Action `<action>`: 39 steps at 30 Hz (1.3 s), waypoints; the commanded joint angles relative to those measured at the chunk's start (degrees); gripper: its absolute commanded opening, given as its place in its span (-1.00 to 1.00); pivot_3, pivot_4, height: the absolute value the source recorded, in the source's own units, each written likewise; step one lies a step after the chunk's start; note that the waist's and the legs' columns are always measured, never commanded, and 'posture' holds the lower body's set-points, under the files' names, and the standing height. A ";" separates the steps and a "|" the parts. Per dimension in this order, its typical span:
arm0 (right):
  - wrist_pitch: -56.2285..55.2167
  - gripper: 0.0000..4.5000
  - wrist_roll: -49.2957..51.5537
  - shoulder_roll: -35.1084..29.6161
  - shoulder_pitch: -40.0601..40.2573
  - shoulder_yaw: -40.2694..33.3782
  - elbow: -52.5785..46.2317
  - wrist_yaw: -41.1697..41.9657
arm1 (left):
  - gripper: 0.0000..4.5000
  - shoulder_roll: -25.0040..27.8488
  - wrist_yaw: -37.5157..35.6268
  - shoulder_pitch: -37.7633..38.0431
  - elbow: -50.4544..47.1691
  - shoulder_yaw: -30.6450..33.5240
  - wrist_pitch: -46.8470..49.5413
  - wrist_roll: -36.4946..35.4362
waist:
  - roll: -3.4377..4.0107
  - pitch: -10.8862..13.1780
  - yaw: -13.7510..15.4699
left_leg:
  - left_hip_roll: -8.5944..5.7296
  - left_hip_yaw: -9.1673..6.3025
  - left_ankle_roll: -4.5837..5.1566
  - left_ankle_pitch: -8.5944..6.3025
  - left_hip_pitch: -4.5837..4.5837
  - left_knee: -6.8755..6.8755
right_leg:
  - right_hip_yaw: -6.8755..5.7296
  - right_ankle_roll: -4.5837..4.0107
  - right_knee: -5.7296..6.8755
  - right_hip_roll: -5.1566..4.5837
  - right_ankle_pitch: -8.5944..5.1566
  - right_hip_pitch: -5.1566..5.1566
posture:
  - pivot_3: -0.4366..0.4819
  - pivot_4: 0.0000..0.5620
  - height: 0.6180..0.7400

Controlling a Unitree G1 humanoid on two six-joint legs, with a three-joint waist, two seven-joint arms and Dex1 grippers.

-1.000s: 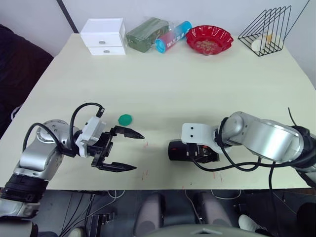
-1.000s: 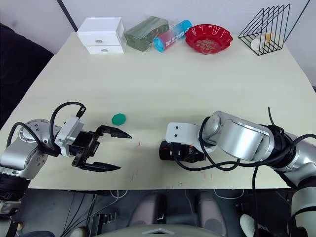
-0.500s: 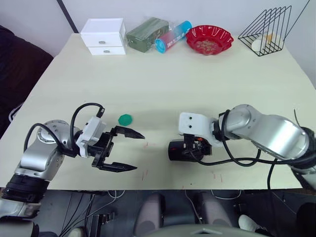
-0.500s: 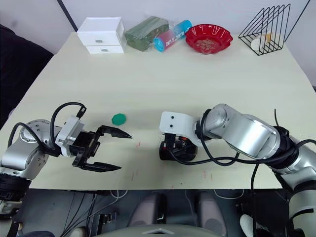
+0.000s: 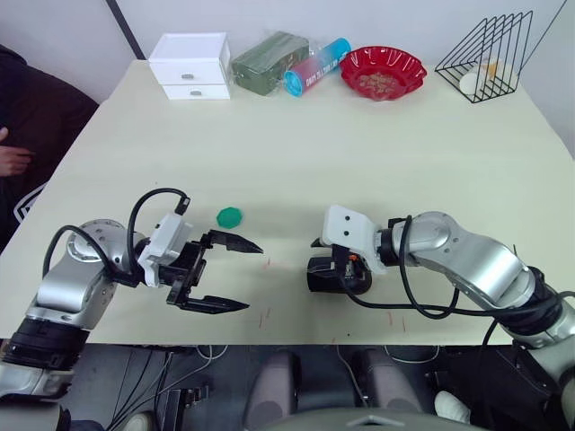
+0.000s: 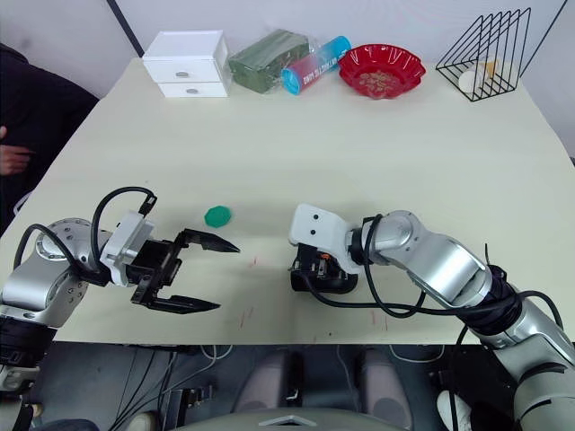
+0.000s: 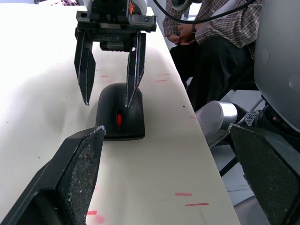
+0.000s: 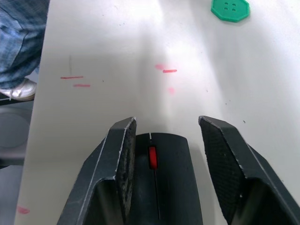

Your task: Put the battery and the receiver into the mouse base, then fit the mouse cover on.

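Note:
A black mouse (image 5: 334,275) with a red wheel lies near the table's front edge, also seen in the left wrist view as the mouse (image 7: 119,112). Its top looks smooth and whole, and I cannot tell the mouse cover from the mouse base. The battery and the receiver are hidden. My right gripper (image 8: 167,123) is open, its two fingers (image 8: 123,154) above the mouse's front end, one overlapping the mouse's edge in view. My left gripper (image 5: 250,277) is open and empty, about a hand's width to the left of the mouse, pointing at it.
A green disc (image 5: 229,215) lies behind my left gripper. Along the far edge stand a white drawer box (image 5: 188,65), a green pack (image 5: 266,62), a blue tube (image 5: 314,66), a red bowl (image 5: 381,72) and a wire rack (image 5: 491,51). A person's hand (image 5: 11,158) shows at the left.
My right arm's elbow has swung out toward the table's front right while its gripper stayed over the mouse. A person's hand has appeared at the left edge. The left arm is still.

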 commanded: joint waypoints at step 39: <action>5.67 0.06 -12.48 -0.38 -0.08 11.32 7.74 7.90 | 1.00 2.32 -2.22 0.93 -0.42 1.83 -0.79 -0.76 | -0.12 -0.11 1.01 | -0.04 -0.01 0.00 0.00 0.10 0.04 | -0.04 0.01 0.00 -0.04 0.00 0.14 | -0.05 -0.47 1.00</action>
